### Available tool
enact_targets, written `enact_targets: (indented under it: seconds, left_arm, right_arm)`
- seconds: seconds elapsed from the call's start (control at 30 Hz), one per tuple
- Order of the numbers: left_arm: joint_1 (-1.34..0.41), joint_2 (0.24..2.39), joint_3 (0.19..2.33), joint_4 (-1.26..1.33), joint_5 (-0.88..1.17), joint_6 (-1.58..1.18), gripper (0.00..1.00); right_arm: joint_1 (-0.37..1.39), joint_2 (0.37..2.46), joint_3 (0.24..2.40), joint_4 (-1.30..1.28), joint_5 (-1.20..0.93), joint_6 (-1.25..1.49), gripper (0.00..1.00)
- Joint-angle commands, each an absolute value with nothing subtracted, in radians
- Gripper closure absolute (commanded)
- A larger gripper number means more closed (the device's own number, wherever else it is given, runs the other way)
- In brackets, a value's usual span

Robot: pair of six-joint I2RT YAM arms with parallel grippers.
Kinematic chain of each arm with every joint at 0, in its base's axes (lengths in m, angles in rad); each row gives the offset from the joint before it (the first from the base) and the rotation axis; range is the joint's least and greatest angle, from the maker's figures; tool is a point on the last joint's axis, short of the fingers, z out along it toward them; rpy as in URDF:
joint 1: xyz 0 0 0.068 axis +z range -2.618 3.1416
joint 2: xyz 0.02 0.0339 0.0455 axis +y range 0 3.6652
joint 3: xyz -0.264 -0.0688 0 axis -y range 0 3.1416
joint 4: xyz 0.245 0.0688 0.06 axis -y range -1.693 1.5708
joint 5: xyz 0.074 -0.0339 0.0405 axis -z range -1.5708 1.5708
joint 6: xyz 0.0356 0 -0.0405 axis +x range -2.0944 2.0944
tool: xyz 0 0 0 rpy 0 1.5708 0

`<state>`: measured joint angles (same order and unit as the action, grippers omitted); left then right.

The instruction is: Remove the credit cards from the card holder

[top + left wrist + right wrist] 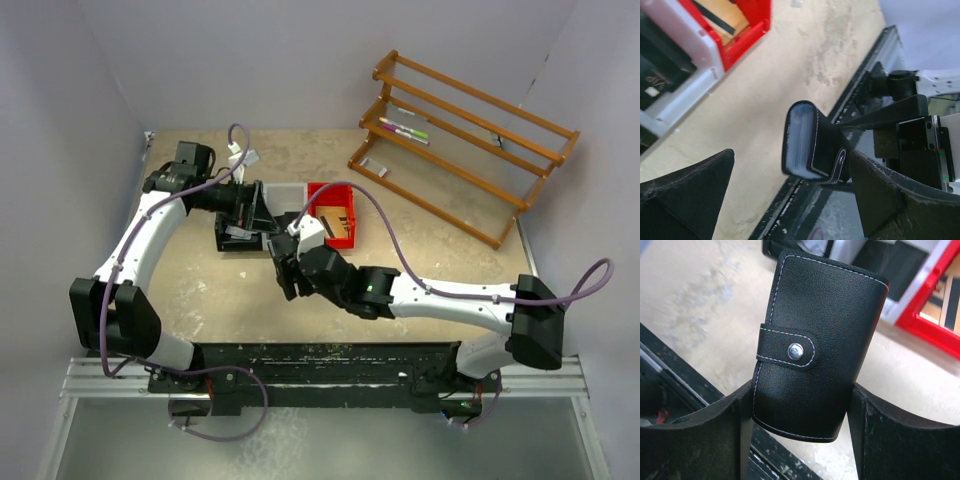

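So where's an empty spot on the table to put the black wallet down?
Bare table lies in front of the black tray, between the left arm and the right gripper holding the wallet. More lies between the red tray and the wooden rack. By the trays it is crowded.

No readable text; gold emblem (655,78) on black surface (667,52) illegible.

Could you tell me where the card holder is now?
The right wrist view shows the card holder clamped in the right gripper above the table, near the red tray and the open left gripper.
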<state>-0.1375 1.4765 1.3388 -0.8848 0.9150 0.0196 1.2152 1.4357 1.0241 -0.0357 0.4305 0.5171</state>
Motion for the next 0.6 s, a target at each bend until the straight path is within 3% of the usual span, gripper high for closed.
enact_targets:
  seconds: [0.0, 0.3, 0.57]
  left_arm:
    - [-0.135, 1.462, 1.349, -0.888, 1.118, -0.013, 0.01]
    - [-0.078, 1.490, 1.393, -0.986, 1.290, 0.054, 0.02]
    - [-0.075, 1.459, 1.373, -0.983, 1.322, 0.035, 0.26]
  right_arm:
    - [1.211, 1.450, 1.156, 0.059, 0.446, 0.422, 0.51]
    - [1.185, 1.546, 1.307, 0.069, 0.415, 0.338, 0.50]
    - [1.147, 1.585, 1.360, 0.080, 0.339, 0.309, 0.50]
